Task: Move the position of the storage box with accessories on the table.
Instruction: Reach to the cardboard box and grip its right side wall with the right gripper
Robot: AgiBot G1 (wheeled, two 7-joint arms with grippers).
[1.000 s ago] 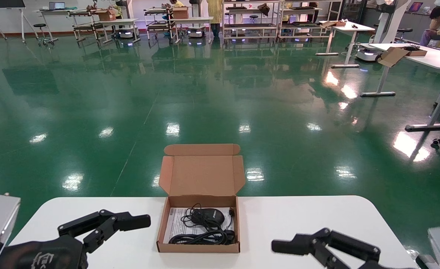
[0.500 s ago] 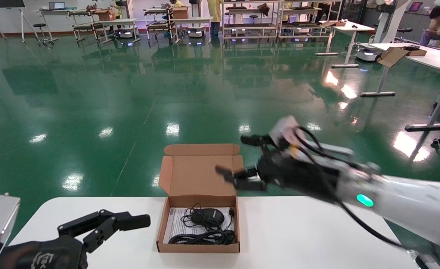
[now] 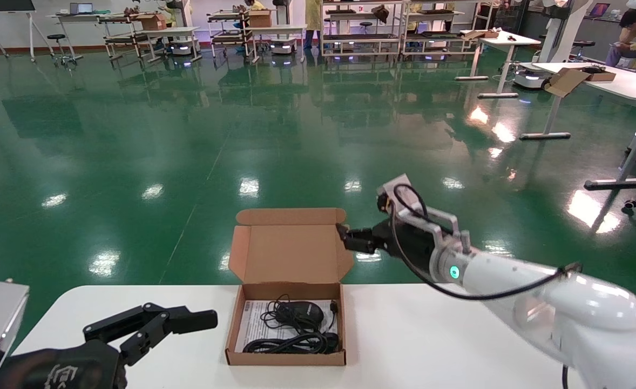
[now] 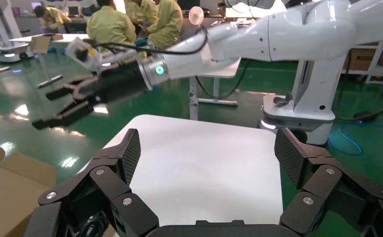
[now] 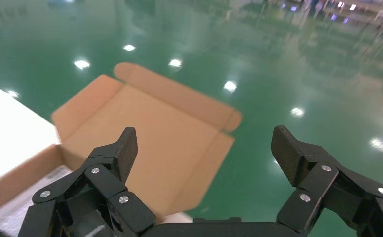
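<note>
Right gripper [image 3: 344, 236], raised above the far edge of the table [image 3: 437, 329] at the right edge of the upright lid [image 3: 291, 253]. Its fingers [image 5: 111, 154] are spread wide and hold nothing; in the right wrist view the lid's right side flap lies in the gap between them, and contact with the cardboard cannot be confirmed. In the head view the fingertips sit just beside the lid's upper right corner.

Storage box [image 3: 287, 324], open, resting at the middle of the table, its back wall near the far edge and its front wall toward the near edge. The lid stands up from the back wall, with the tuck flap [image 3: 291, 216] at its top. The tray lies below and nearer than the right gripper.

Inside the tray: a black mouse [image 3: 299, 312] with its coiled cable [image 3: 291, 343], lying on a white printed sheet [image 3: 250, 323].

Left gripper [image 3: 159, 323], parked high over the near left part of the table, just left of the box, fingers [image 4: 126, 153] wide apart and empty.
</note>
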